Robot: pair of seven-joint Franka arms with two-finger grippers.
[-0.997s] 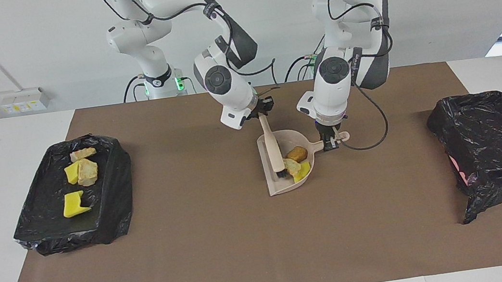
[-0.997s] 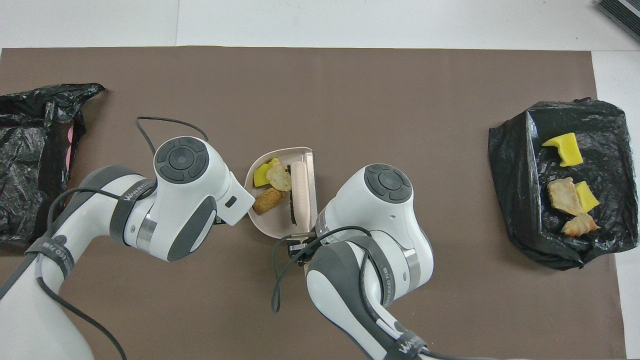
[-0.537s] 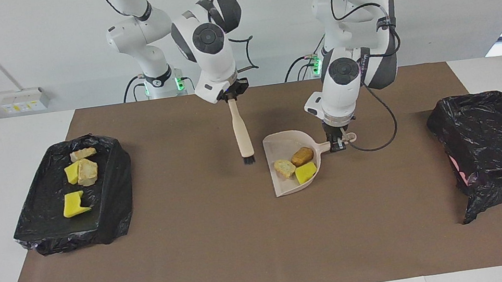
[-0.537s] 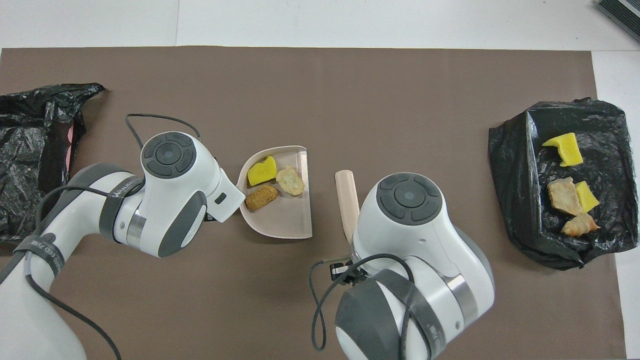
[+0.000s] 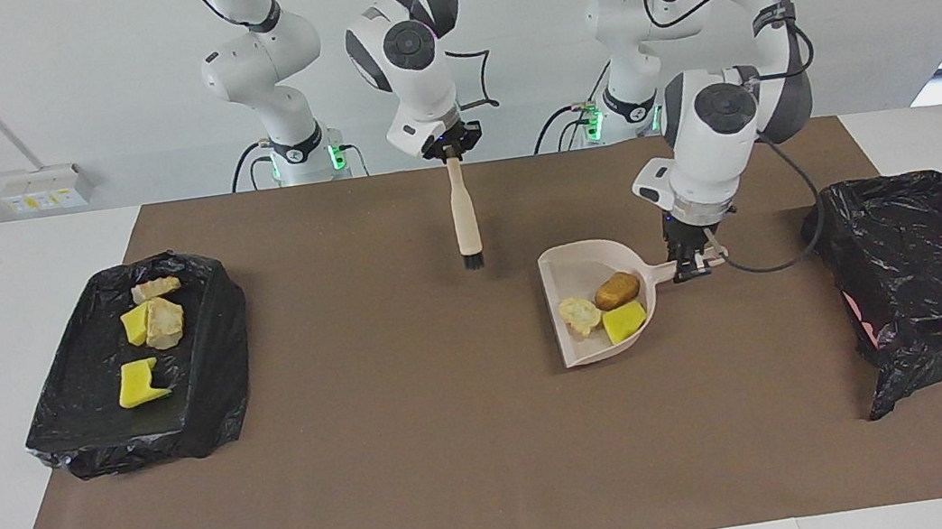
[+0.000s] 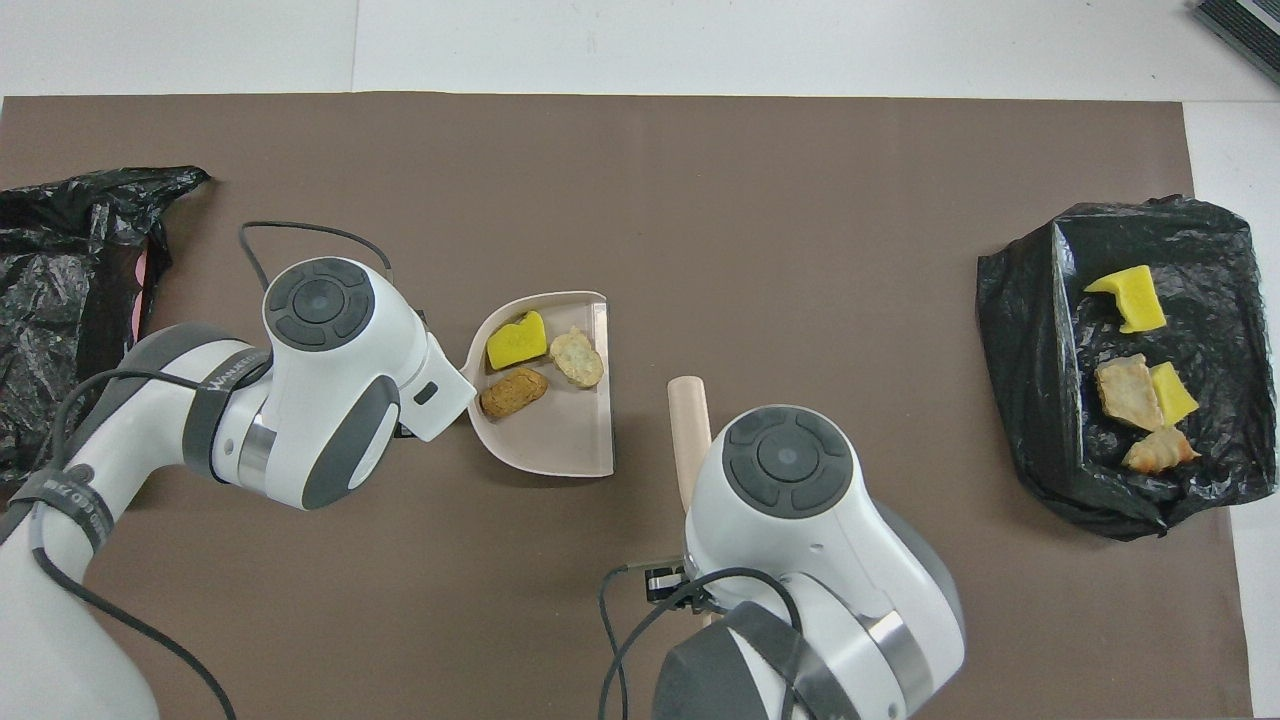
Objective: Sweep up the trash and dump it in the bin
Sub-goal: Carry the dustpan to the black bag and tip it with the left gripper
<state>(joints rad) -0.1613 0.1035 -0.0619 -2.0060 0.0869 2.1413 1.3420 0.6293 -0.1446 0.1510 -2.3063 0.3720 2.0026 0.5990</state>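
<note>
Facing view, centre-right: left gripper (image 5: 691, 265) clamps beige plastic dustpan (image 5: 594, 310) handle; overhead view hides grip. Upper centre: right gripper (image 5: 450, 151) clamps wooden brush (image 5: 464, 218).

Left gripper (image 5: 693, 264) points down, fingers clamped on a dustpan handle (image 5: 674, 269); right gripper (image 5: 450, 152) hangs raised, pinching the brush (image 5: 464, 215) by its top

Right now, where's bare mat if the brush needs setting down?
Free: the wide brown mat between the tray of scraps and the dustpan, also the strip farther from the robots. Crowded: the gap between dustpan and bin, where the left gripper holds the handle. The right gripper holds the brush up.
</note>
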